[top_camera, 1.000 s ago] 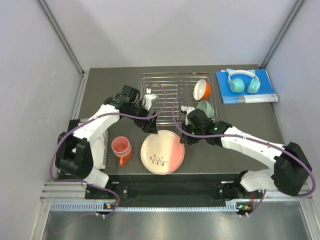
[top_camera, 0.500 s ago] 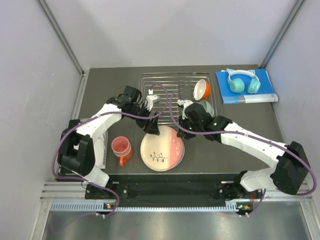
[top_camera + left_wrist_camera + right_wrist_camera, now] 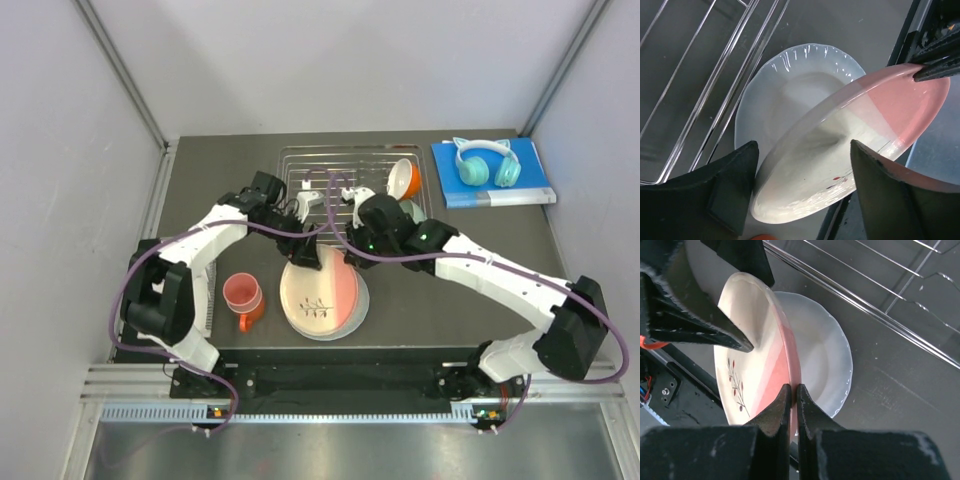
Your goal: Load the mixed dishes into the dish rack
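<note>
My right gripper (image 3: 794,395) is shut on the pink rim of the cream-and-pink sprig plate (image 3: 747,370) and holds it tilted on edge over the white plate (image 3: 827,357). In the top view the right gripper (image 3: 350,262) is at the sprig plate's (image 3: 318,295) far right rim. My left gripper (image 3: 804,150) is open, its fingers (image 3: 735,170) straddling the sprig plate's (image 3: 855,125) far-left edge; I cannot tell if they touch it. The dish rack (image 3: 345,160) lies just behind and holds the orange bowl (image 3: 405,180) and the mint-green bowl (image 3: 413,212).
A pink tumbler (image 3: 242,292) stands left of the plates, an orange mug handle (image 3: 245,322) showing at its base. Teal headphones (image 3: 487,163) lie on a blue book (image 3: 530,188) right of the rack. The white plate's rim (image 3: 357,315) shows under the sprig plate.
The right gripper has raised the sprig plate's rim, tilting it up off the white plate. The right gripper has moved a little toward the rack.
</note>
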